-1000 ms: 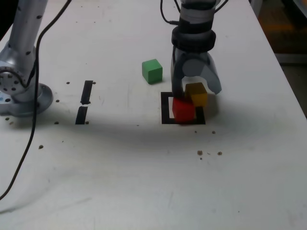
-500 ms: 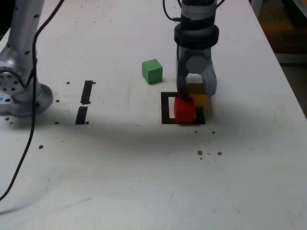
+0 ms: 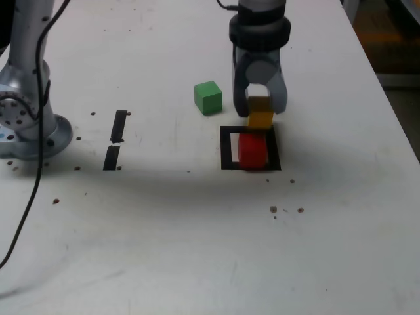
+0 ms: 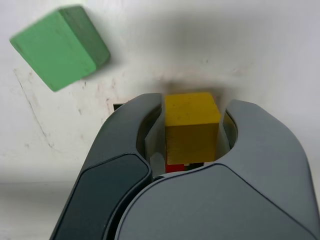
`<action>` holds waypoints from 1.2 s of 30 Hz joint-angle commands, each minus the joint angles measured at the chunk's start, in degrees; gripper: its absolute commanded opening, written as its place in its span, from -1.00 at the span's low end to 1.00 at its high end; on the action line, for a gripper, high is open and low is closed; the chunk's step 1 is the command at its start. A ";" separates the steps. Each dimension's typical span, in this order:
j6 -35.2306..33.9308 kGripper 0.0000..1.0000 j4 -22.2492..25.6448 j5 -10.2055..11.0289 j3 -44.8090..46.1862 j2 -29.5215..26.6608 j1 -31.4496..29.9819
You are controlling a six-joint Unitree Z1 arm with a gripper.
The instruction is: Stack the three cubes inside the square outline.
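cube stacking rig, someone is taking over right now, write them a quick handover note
Claw: shut on the yellow cube, held off the table just behind the red cube.
Red cube: on the table inside the square outline, toward the exterior view's right side of it.
Green cube: loose on the table, outside the outline, toward the exterior view's left of the claw.
Done: red cube placed as the base, yellow cube picked up.
Left: set yellow squarely on red and release, then fetch green and put it on top.
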 commanded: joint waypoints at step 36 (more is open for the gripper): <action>8.42 0.20 -1.97 1.47 2.17 -1.29 10.37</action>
